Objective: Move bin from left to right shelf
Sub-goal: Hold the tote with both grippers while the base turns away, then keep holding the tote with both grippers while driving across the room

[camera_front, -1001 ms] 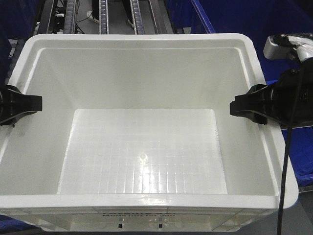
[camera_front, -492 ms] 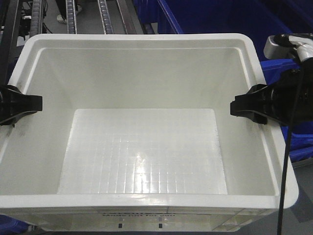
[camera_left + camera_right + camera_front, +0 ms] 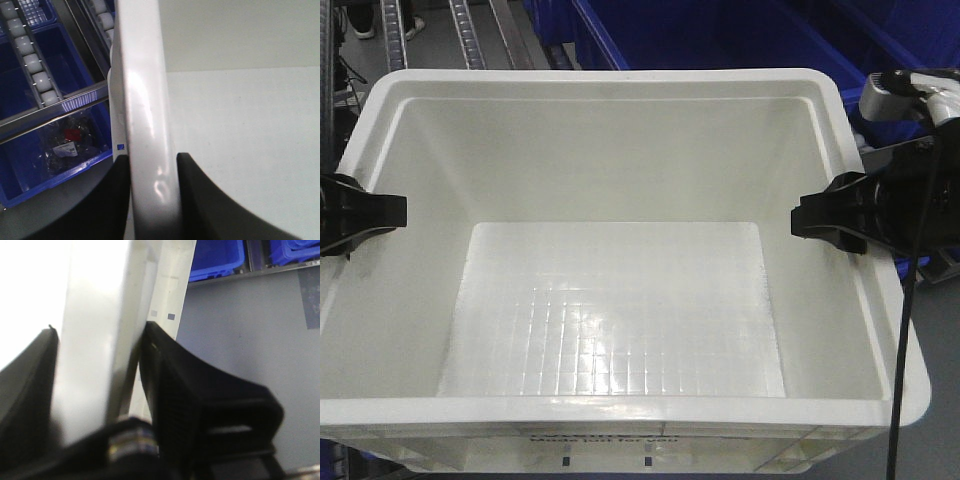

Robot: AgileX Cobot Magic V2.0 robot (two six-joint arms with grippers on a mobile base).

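Note:
The white bin (image 3: 610, 80) fills the front view, empty, with black print on its near wall. My left gripper (image 3: 380, 212) is shut on the bin's left rim. My right gripper (image 3: 820, 222) is shut on its right rim. In the left wrist view the two black fingers of the left gripper (image 3: 152, 162) press the thick glossy rim (image 3: 142, 90) from both sides. In the right wrist view the right gripper (image 3: 100, 340) clamps the bin's side wall (image 3: 95, 300) the same way. The bin's underside and whatever is beneath it are hidden.
Dark blue bins (image 3: 720, 30) stand beyond the bin's far rim, roller rails (image 3: 470, 35) at the far left. Below the left rim are a roller track (image 3: 30, 60) and a blue bin holding a plastic bag (image 3: 70, 142). Grey floor (image 3: 240, 330) lies right of the bin.
The background has slid to the left: the roller rails moved toward the left edge and more blue bins came into view. The bin and both grippers keep their places in the frame.

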